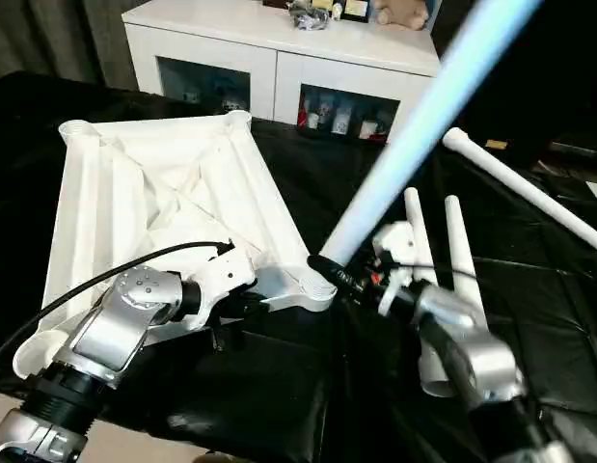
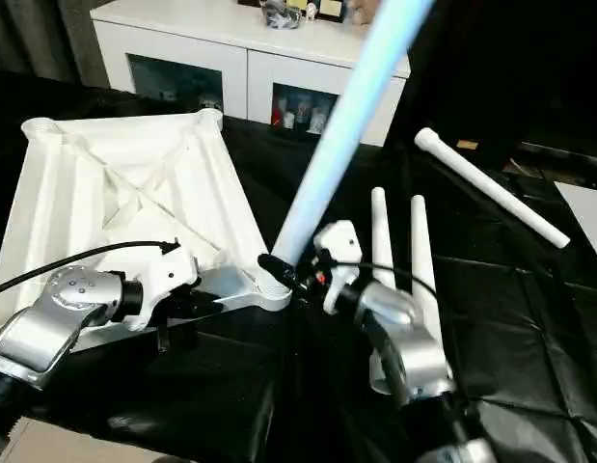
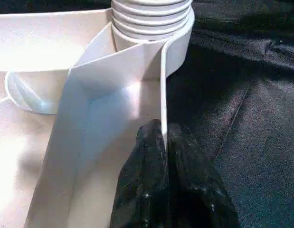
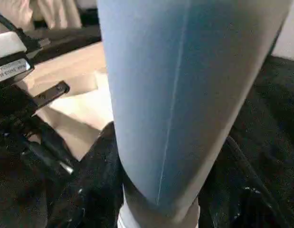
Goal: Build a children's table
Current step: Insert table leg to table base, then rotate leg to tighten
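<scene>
The children's table top (image 1: 163,203) lies upside down on black cloth, ribbed underside up. My left gripper (image 3: 159,129) is shut on the thin rim wall beside the near right corner socket (image 3: 151,16). A white leg (image 1: 414,125) stands tilted in that corner socket (image 1: 317,285), rising up and to the right. My right gripper (image 1: 341,275) is shut around the leg's lower end, with one black finger (image 4: 97,161) on each side. Two more legs (image 1: 414,222) (image 1: 462,251) lie side by side behind my right arm, and a third (image 1: 525,188) lies further right.
A white cabinet (image 1: 279,58) with glass-fronted doors stands behind the work. Black quilted cloth (image 1: 549,318) covers the surface. A black cable (image 1: 105,275) loops over my left forearm.
</scene>
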Controlling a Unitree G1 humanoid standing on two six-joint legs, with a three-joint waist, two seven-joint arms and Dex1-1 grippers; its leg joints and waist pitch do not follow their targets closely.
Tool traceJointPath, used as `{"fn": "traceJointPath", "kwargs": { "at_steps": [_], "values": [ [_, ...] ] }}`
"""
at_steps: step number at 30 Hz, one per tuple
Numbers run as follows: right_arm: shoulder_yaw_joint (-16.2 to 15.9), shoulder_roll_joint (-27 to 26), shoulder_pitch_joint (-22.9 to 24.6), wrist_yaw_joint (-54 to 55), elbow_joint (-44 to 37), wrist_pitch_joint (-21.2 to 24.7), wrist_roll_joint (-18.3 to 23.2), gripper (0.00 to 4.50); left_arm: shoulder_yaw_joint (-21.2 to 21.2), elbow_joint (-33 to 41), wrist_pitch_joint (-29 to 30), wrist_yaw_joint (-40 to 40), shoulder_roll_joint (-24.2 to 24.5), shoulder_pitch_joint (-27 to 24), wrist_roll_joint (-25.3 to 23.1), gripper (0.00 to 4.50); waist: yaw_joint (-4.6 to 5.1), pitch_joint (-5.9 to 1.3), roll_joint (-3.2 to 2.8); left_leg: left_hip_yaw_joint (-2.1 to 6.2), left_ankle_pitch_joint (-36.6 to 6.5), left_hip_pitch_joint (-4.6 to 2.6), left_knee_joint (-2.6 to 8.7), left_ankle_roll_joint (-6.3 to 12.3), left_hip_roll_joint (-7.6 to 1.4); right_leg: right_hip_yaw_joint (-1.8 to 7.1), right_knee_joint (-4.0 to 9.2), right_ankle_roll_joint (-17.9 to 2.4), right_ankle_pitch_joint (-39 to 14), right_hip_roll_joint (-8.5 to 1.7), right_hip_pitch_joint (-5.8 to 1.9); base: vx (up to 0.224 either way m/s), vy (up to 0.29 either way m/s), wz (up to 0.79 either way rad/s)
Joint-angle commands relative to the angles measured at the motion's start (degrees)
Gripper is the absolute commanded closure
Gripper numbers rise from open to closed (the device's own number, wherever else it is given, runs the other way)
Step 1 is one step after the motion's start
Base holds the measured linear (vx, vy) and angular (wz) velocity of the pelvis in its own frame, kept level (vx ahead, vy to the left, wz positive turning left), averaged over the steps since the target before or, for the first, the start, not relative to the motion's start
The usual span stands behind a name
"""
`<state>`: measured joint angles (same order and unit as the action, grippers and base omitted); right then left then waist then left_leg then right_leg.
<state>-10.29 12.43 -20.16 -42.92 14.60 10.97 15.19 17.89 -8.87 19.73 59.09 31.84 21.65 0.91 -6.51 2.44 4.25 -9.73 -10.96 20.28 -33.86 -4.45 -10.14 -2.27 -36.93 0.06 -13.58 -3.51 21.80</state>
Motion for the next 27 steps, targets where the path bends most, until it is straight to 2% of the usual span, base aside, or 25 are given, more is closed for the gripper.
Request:
{"fn": "traceJointPath", "kwargs": {
  "at_steps": [1, 2, 4, 9, 11, 12, 16, 23, 27],
  "values": [
    [-2.8, 1.4, 0.9, 0.0, 6.0, 8.4, -3.2, 2.67, -0.9, 1.6, -0.7, 0.5, -0.4, 0.1, 1.8, 4.50, 0.05, -1.82, -0.65, 1.38, -17.4, -0.41, 5.51, -0.77, -3.23, 3.14, 6.05, -8.5, -18.5, -4.97, -1.04, 0.000, 0.000, 0.00],
    [-2.8, 1.7, -1.2, 0.4, 7.4, 10.8, -3.5, 2.67, -0.8, 1.6, -0.7, 0.7, -0.3, 0.1, 1.9, 4.50, 0.11, -1.71, -0.61, 1.38, -17.8, -0.38, 5.53, -0.85, -3.24, 3.19, 6.14, -8.4, -19.2, -5.00, -0.92, 0.000, 0.000, 0.00],
    [-3.0, 1.9, -1.8, 0.5, 7.9, 11.4, -3.8, 2.67, -0.8, 1.6, -0.7, 0.7, -0.3, 0.1, 1.9, 4.50, 0.27, -1.73, -0.56, 1.55, -19.3, -0.51, 5.60, -1.56, -3.27, 3.15, 6.36, -7.8, -22.2, -5.18, -0.85, 0.000, 0.000, 0.00],
    [-5.4, 3.0, -5.0, -1.6, 10.3, 13.8, -5.6, 2.67, -0.8, 1.0, -1.2, 0.2, -0.7, 0.7, 1.3, 4.50, 0.49, -1.73, -0.41, 1.58, -19.5, -0.48, 5.60, -1.79, -3.28, 3.17, 6.36, -7.7, -22.1, -5.14, -0.71, 0.000, 0.000, 0.00],
    [-5.6, 3.0, -5.2, -1.6, 10.5, 14.0, -5.8, 2.67, -0.8, 0.9, -1.2, 0.1, -0.7, 0.7, 1.3, 4.50, 0.55, -1.70, -0.45, 1.54, -19.5, -0.55, 5.57, -1.79, -3.31, 3.22, 6.44, -7.9, -22.0, -5.18, -0.62, 0.000, 0.000, 0.00],
    [-6.0, 2.8, -5.0, -1.3, 10.5, 14.3, -5.9, 2.67, -1.0, 0.9, -1.2, -0.3, -0.8, 0.8, 1.1, 4.50, 0.60, -1.74, -0.12, 1.50, -19.1, -0.51, 5.56, -1.70, -3.32, 3.21, 6.43, -8.0, -21.7, -5.16, -0.69, 0.000, 0.000, 0.00],
    [-6.5, 2.2, -4.4, 0.5, 11.1, 14.0, -6.8, 2.67, -1.2, 0.3, -1.1, -1.1, -0.9, 0.8, 0.8, 4.50, 0.47, -1.76, -0.36, 1.44, -18.6, -0.58, 5.65, -1.71, -3.34, 3.23, 6.35, -7.9, -20.0, -5.07, -0.63, 0.000, 0.000, 0.00],
    [-4.7, 0.6, -5.4, 3.2, 12.3, 13.9, -6.7, 2.67, -1.4, 0.0, -1.3, -0.8, -0.9, 1.0, 0.7, 4.50, 0.80, -1.49, -0.45, 1.98, -23.6, -0.76, 5.86, -2.54, -3.35, 3.22, 7.18, -5.8, -29.5, -5.46, -0.09, 0.000, 0.000, 0.00],
    [-4.4, 0.2, -5.4, 3.1, 13.0, 14.5, -6.2, 2.67, -1.3, 0.3, -0.6, -0.5, -1.5, 1.2, 1.1, 4.50, 1.13, -1.64, -0.55, 2.02, -23.4, -0.69, 6.10, -2.75, -3.49, 3.13, 7.00, -6.3, -26.1, -5.29, -0.13, 0.000, 0.000, 0.00]
  ]
}}
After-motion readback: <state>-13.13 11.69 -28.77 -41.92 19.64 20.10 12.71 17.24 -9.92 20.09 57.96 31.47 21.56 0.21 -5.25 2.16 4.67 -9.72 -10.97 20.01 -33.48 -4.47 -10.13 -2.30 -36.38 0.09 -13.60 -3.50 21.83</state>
